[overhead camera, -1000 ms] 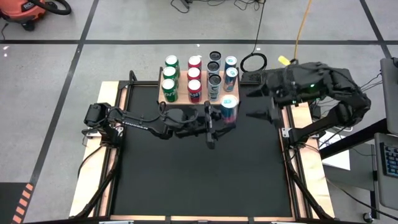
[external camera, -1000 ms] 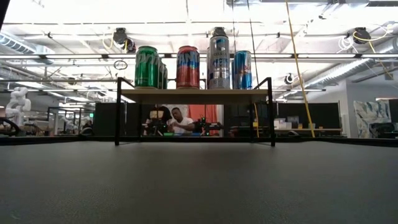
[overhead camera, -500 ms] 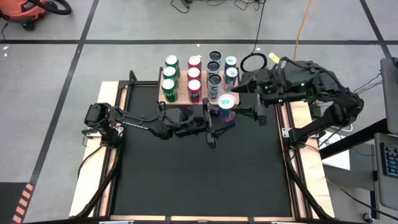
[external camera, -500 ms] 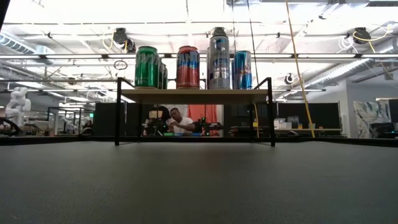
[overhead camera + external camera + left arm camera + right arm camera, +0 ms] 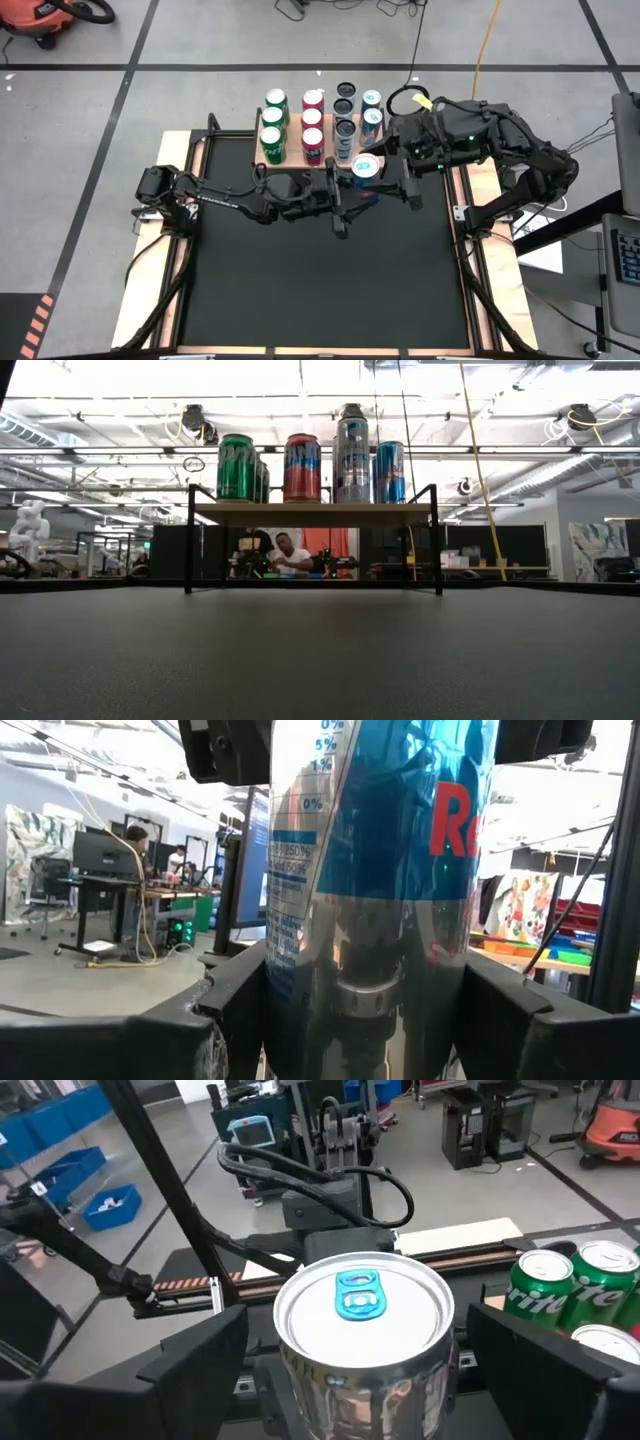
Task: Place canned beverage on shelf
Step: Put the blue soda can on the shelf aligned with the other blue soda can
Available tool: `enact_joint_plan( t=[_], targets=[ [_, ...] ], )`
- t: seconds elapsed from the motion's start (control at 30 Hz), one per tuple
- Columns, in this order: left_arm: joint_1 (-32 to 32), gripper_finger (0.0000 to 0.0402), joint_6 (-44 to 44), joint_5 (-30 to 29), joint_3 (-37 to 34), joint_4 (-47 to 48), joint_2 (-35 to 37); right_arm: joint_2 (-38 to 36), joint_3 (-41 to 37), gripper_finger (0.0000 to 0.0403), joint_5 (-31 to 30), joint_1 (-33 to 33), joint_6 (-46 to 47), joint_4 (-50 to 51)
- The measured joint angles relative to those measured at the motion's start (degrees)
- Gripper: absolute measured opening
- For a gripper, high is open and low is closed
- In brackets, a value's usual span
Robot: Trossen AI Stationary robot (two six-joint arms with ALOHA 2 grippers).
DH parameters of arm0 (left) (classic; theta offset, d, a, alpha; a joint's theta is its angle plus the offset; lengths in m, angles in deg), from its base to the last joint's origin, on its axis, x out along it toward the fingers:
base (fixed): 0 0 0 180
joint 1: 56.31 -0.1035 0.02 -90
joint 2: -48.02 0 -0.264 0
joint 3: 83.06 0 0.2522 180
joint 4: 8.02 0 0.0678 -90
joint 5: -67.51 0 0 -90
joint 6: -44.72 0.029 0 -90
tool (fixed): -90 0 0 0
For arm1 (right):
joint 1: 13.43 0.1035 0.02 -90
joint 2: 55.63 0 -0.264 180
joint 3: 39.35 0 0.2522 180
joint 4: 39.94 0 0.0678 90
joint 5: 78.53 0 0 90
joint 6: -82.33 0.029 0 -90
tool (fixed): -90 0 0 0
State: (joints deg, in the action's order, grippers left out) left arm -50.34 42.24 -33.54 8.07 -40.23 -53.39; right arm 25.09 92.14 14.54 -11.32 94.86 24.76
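The left tool [image 5: 352, 200] reached in from the left side of the black desk [image 5: 320, 280] and pinched a blue-and-silver Red Bull can [image 5: 365, 170] low on its body, holding it upright just off the near right corner of the shelf [image 5: 296, 152]. In the left wrist view the can [image 5: 385, 890] filled the middle of the picture, its red lettering partly showing, with that tool's two dark fingers [image 5: 235, 1000] pressed against its sides.

The right tool [image 5: 392, 167] came in from the right and hung over the same can, its fingers spread wide, one on either side of the can's top. The right wrist view looked down on the silver lid with its blue pull tab [image 5: 362, 1320]; the right tool's fingers [image 5: 195, 1355] stood apart from the can's rim on both sides, not touching it.

The shelf, a light-wood board on thin black legs, stood at the far edge of the desk. On it, seen from above, were a row of green Sprite cans [image 5: 272, 128], a row of red cans [image 5: 312, 125], a row of tall dark-topped silver cans [image 5: 344, 115] and two more blue Red Bull cans [image 5: 371, 110]. In the low view those cans lined the top of the board [image 5: 312, 513], and neither arm nor the held can showed there. Beyond the shelf's legs a person [image 5: 290, 555] sat in the room behind.
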Motion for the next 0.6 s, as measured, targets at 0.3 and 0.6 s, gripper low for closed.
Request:
enact_joint_plan(
  t=[0.3,0.6],
  targets=[
    [0.0,0.0242,0.0,0.0,0.0,0.0,0.0,1.2,0.0,0.0314,0.2,0.0,-1.3,0.4],
    [0.0,0.0242,-0.2,0.1,0.0,0.2,0.0,1.6,0.0,0.0244,0.1,0.0,-1.5,0.3]
  ],
)
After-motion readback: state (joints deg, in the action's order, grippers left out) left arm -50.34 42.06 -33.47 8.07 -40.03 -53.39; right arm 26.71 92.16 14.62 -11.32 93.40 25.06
